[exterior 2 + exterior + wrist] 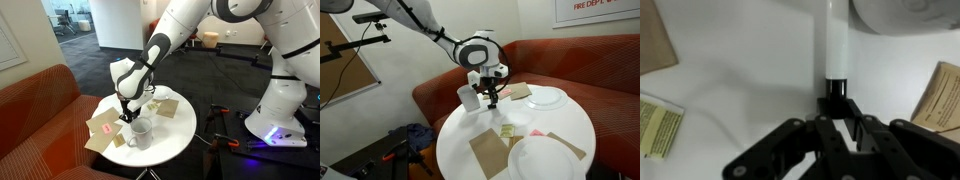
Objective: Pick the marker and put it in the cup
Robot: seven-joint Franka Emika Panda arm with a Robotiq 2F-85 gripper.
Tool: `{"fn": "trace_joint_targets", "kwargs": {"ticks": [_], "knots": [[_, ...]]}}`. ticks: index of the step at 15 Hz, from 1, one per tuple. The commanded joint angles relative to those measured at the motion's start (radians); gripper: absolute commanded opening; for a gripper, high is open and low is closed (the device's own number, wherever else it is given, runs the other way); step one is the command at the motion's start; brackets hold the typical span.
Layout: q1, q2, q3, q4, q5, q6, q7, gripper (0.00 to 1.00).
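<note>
My gripper (490, 93) is shut on the marker (832, 50), which in the wrist view shows a white barrel and a black end pinched between the fingers (837, 112). The marker lies on the round white table (520, 135). The small white cup (469, 97) stands upright on the table, right beside the gripper and apart from it. In an exterior view the cup (140, 131) is just in front of the gripper (127, 113). A white round rim at the top right of the wrist view (905, 12) appears to be the cup.
Two white plates (547, 97) (545, 158) and brown paper napkins (488, 153) (566, 145) lie on the table, with a small green-yellow packet (507, 131). A red sofa (590, 60) curves behind the table. A pink card (103, 126) lies near the table's edge.
</note>
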Motion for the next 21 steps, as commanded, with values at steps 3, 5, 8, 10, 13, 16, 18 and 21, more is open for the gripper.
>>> {"fn": "trace_joint_targets", "kwargs": {"ticks": [3, 5, 8, 10, 13, 16, 18, 21], "knots": [[0.009, 0.000, -0.011, 0.020, -0.009, -0.029, 0.028, 0.05], [0.009, -0.019, -0.017, 0.002, -0.010, -0.010, 0.030, 0.05], [0.010, -0.056, -0.038, -0.024, -0.019, 0.006, 0.036, 0.05], [0.015, -0.092, -0.060, -0.047, -0.034, 0.017, 0.038, 0.05], [0.022, -0.155, -0.088, -0.085, -0.076, 0.032, 0.032, 0.05], [0.031, -0.231, -0.115, -0.129, -0.139, 0.033, 0.037, 0.05], [0.024, -0.290, -0.112, -0.160, -0.164, 0.017, 0.020, 0.05], [0.022, -0.384, -0.110, -0.217, -0.206, -0.002, 0.015, 0.05]]}}
